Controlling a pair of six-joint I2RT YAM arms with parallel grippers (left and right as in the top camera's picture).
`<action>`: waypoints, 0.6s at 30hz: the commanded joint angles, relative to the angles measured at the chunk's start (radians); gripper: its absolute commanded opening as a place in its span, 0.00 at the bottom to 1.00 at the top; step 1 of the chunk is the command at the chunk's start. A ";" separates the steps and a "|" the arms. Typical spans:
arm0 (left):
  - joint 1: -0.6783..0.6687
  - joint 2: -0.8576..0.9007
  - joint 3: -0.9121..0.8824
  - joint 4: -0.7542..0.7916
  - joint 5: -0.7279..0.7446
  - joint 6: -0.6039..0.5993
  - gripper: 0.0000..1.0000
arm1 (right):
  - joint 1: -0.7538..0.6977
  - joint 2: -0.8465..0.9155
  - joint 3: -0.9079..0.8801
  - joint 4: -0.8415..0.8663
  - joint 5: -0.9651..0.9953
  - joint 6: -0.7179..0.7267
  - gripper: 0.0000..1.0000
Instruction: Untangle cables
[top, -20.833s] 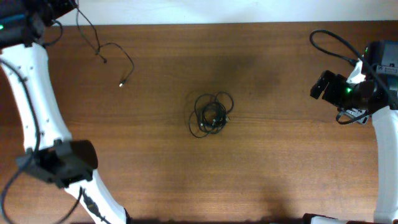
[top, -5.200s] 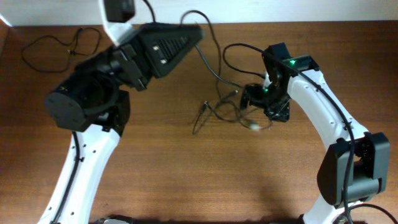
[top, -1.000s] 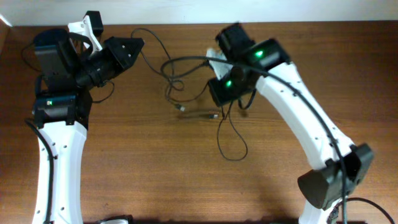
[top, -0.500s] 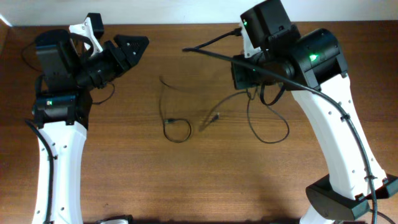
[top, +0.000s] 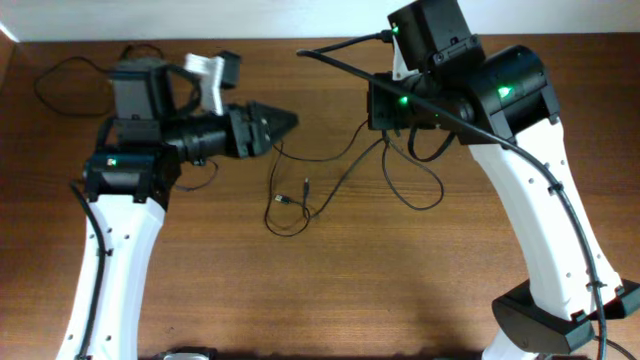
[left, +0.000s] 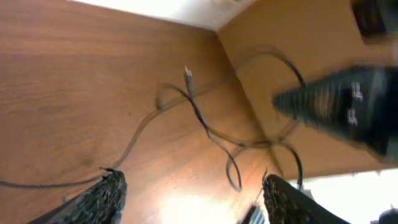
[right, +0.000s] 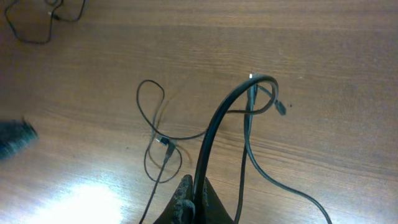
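Since the last look, your left claw (left: 193, 180) has swung toward centre and now stands released, empty. Your right claw (right: 191, 186), raised, clenches one of the thin black cables (right: 213, 124). Remaining cord lies in loose loops on the brown wooden tabletop (top: 300, 290) between the arms.

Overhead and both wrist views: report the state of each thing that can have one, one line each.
left end effector, open, nothing between its jaws.
right end effector, shut on the held cable.
held cable, lifted, arching up from the right end effector and down toward the table.
loose cables, lying on the table in open loops that cross, no tight knot.
far-left cable, lying apart from the others.
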 joint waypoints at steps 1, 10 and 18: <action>-0.056 -0.010 0.008 -0.040 0.195 0.382 0.73 | -0.069 -0.008 0.016 -0.002 -0.031 0.038 0.04; -0.257 -0.010 0.008 -0.051 0.000 0.543 0.75 | -0.111 -0.007 0.016 -0.012 -0.206 0.031 0.04; -0.342 -0.006 0.008 -0.014 -0.140 0.618 0.74 | -0.111 -0.007 0.016 -0.022 -0.275 0.028 0.04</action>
